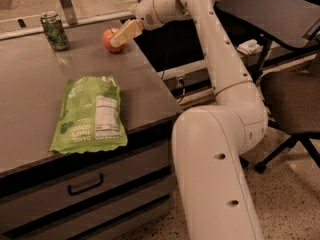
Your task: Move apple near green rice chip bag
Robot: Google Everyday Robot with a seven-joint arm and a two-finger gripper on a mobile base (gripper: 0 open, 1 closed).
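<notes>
The small red-orange apple (110, 39) sits near the far right edge of the grey table (30, 94). The large light-green rice chip bag (91, 115) lies flat nearer the table's front edge, label side up, well apart from the apple. My gripper (121, 36) reaches in from the right on the white arm (220, 59). Its tan fingers (126, 32) overlap the apple's right side, still above the apple.
A green soda can (54, 31) stands upright at the back left of the table. The table has drawers with a dark handle (86, 184) below the front edge. A dark office chair (292, 91) and a second dark desk stand to the right.
</notes>
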